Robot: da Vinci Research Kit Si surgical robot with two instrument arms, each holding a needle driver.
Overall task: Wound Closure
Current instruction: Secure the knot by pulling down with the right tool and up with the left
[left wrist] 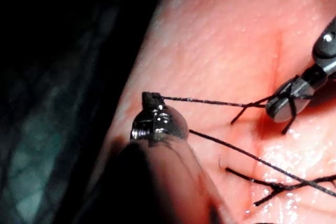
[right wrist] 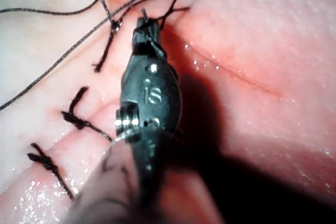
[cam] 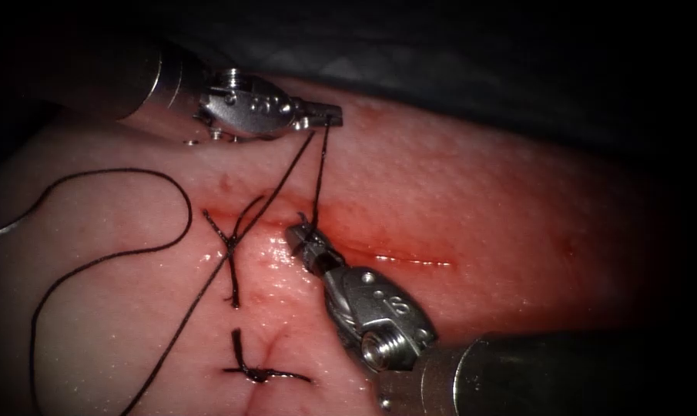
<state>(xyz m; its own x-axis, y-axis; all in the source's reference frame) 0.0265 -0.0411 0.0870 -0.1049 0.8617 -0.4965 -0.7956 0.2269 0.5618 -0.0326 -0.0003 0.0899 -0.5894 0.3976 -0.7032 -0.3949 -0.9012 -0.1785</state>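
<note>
In the endoscope view the left arm's tool (cam: 326, 115) comes in from the upper left and lies nearly level above the tissue (cam: 517, 192), its jaws closed on the thread (cam: 320, 166) at their tip. From that tip two strands run down: one drops almost straight to the right arm's tool (cam: 300, 235), the other slants down and left across the cut (cam: 394, 258) and over the knot (cam: 229, 245) of a stitch, then on toward the lower edge. The right arm's tool rises from the lower right, its shaft nearly level, its tip at the cut's left end with thread wound about the closed jaws. A long slack loop of thread lies on the pale tissue to the left, and a finished stitch (cam: 259, 374) sits lower down with its cut ends sticking out. Red fluid (cam: 286, 258) glistens beside the right tool's tip. The needle's silvery end shows at the left edge. In the left wrist view the left tool (left wrist: 153, 98) pinches a taut strand (left wrist: 210, 102) that stretches over to the right tool (left wrist: 283, 106), whose jaws are crossed by thread. In the right wrist view the right tool (right wrist: 147, 27) points at the cut's end, strands gathered at its closed tip; three tied stitches (right wrist: 79, 119) lie alongside it, and the open cut (right wrist: 236, 74) runs away on the other side.
</note>
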